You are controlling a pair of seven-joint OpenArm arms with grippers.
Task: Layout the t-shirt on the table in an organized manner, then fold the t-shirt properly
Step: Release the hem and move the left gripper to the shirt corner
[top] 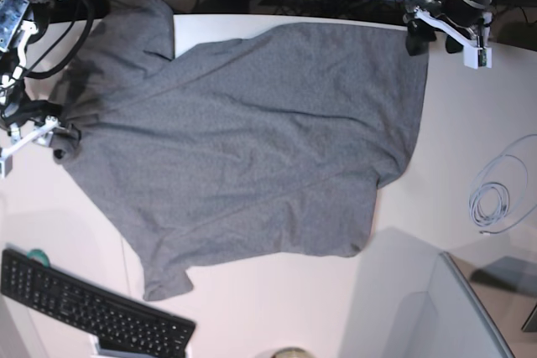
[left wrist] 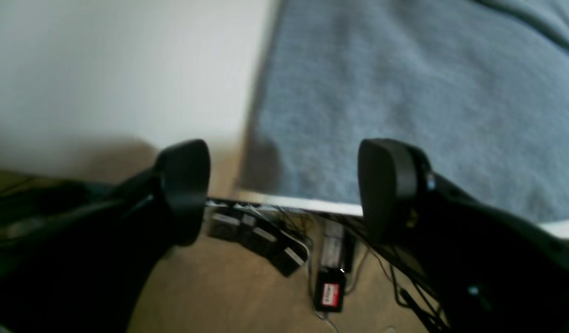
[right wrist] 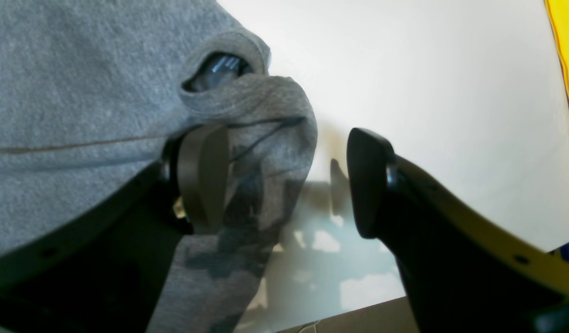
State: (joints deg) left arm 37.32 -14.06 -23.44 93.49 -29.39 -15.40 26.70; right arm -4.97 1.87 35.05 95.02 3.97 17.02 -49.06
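The grey t-shirt point(top: 252, 140) lies spread over the white table point(top: 277, 308), wrinkled, with one sleeve toward the keyboard. My left gripper point(left wrist: 284, 189) is open over the table's far edge. Its fingers point(left wrist: 185, 185) hover by the shirt's corner point(left wrist: 404, 92) with nothing between them. In the base view it sits at the top right point(top: 417, 38). My right gripper point(right wrist: 284, 180) is open at the shirt's left edge point(top: 60, 144). A rumpled fold of the shirt point(right wrist: 266, 152) rests against the inner side of one finger point(right wrist: 203, 175), while the other finger stands apart over bare table point(right wrist: 404, 69).
A black keyboard point(top: 92, 303) lies at the front left. A coiled white cable point(top: 491, 203) is on the right. A grey panel point(top: 436, 316) fills the front right corner. Power strips and cables point(left wrist: 266, 236) lie on the floor past the far edge.
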